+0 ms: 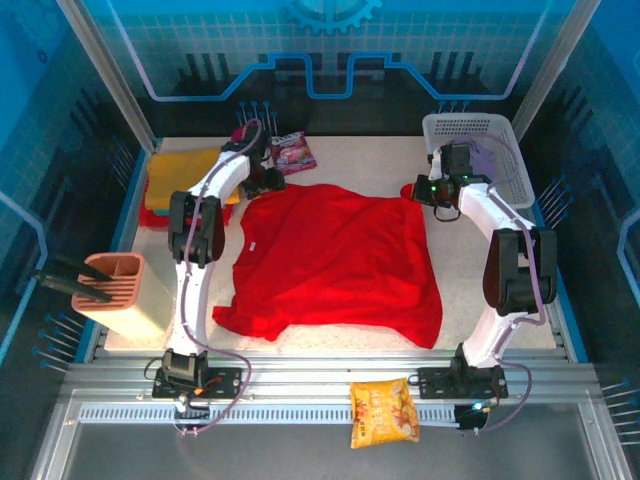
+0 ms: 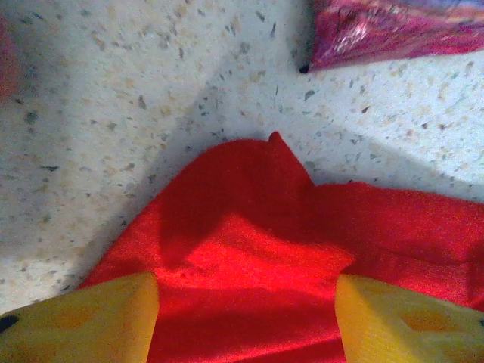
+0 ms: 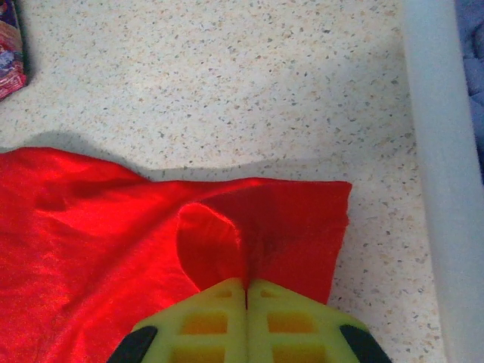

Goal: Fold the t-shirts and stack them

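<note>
A bright red t-shirt (image 1: pixel 330 260) lies spread over the middle of the table. My right gripper (image 3: pixel 246 291) is shut on its far right corner (image 3: pixel 302 227), and the cloth puckers up into the closed fingers. My left gripper (image 2: pixel 246 333) is open over the far left corner (image 2: pixel 257 197). Its yellow fingers (image 2: pixel 83 321) stand wide apart, with red cloth lying between them. From above, the left gripper (image 1: pixel 262 182) and right gripper (image 1: pixel 425 192) sit at the shirt's two far corners. A folded mustard yellow t-shirt (image 1: pixel 185 172) rests on a folded red one (image 1: pixel 150 215) at the far left.
A white lattice basket (image 1: pixel 480 150) with pale cloth inside stands at the far right, and its wall (image 3: pixel 435 151) is close to my right gripper. A pink snack bag (image 1: pixel 293 150) lies just beyond the left gripper. A terracotta holder (image 1: pixel 110 285) stands at the left edge. An orange-yellow snack bag (image 1: pixel 383 412) lies on the front rail.
</note>
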`<state>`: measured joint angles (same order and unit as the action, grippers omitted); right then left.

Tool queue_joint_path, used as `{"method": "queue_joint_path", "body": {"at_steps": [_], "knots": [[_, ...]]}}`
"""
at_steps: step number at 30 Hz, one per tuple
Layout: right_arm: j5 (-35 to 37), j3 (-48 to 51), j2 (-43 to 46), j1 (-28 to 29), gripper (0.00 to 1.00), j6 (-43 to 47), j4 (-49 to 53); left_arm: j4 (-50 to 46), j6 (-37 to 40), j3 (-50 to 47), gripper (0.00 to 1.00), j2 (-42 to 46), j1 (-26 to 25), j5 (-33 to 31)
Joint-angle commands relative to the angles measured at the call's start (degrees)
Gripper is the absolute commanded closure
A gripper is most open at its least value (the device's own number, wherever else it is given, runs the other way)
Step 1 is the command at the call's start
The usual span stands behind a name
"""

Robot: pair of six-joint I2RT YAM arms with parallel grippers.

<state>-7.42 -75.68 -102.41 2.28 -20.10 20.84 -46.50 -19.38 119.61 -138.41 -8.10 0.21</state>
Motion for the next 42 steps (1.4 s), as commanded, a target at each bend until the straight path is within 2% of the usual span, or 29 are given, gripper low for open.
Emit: {"method": "queue_joint_path", "body": {"at_steps": [1,4,6,8,10,13,17,20,28,31,34,35,36,39,41,42], "knots": [[-2.53,0.58,1.42,0.29,1.00,-0.78,-1.33,1.02,-0.44,1.98,0.39,-1.55,-0.43,-2.01],[-2.11,0.45,1.34,0.37,1.00,-1.04,-1.03,2.48,-0.96,2.01,0.44,-2.16,-0.69,-2.46],[-1.81,0.05,1.32,0.36,1.00,-1.17,-0.51,3.15,-1.32,2.25,0.51,-2.58,-0.77,-2.80],[-1.84,-0.25,1.38,0.40,1.00,-1.08,-0.26,3.43,-1.48,2.76,0.64,-3.08,-0.86,-2.68],[-1.63,-0.39,1.59,0.37,1.00,-0.89,-0.32,3.44,-1.57,3.34,0.82,-3.06,-0.87,-3.00],[0.24,-0.99,2.03,0.27,1.00,-0.47,0.66,3.57,-1.47,3.18,1.00,-1.78,-0.93,-3.69],[1.38,-0.09,4.59,0.29,1.00,0.56,0.81,4.62,-0.46,-0.07,1.00,4.22,-0.91,-4.32],[2.61,1.35,7.63,0.59,1.00,0.77,2.55,8.59,0.03,-8.19,1.00,13.02,-0.95,-3.66],[5.00,8.65,17.18,1.01,1.00,-1.02,9.77,18.55,-2.20,-41.04,1.00,41.96,-1.63,-3.53],[7.15,12.35,21.32,1.18,1.00,-2.51,11.64,19.03,-4.78,-51.22,1.00,49.66,-2.85,-3.68],[9.59,15.19,23.86,0.43,1.00,-3.63,15.23,16.18,-7.27,-57.92,0.99,53.07,-4.37,-4.09],[9.91,15.74,24.20,-0.27,1.00,-3.75,16.51,15.19,-7.20,-59.14,0.87,53.24,-4.84,-4.43],[9.78,16.41,24.57,-1.17,1.00,-3.83,17.30,14.21,-6.83,-60.26,0.64,53.22,-5.21,-4.77],[8.84,18.62,25.67,-3.63,1.00,-4.23,17.11,11.02,-6.55,-61.03,0.57,53.47,-5.44,-6.20],[7.40,19.96,26.55,-4.16,1.00,-4.02,15.84,10.72,-5.96,-59.90,0.42,54.21,-5.21,-7.64],[6.70,20.12,26.61,-4.13,1.00,-3.88,15.43,10.88,-5.64,-58.34,0.41,54.09,-4.63,-7.40]]}}
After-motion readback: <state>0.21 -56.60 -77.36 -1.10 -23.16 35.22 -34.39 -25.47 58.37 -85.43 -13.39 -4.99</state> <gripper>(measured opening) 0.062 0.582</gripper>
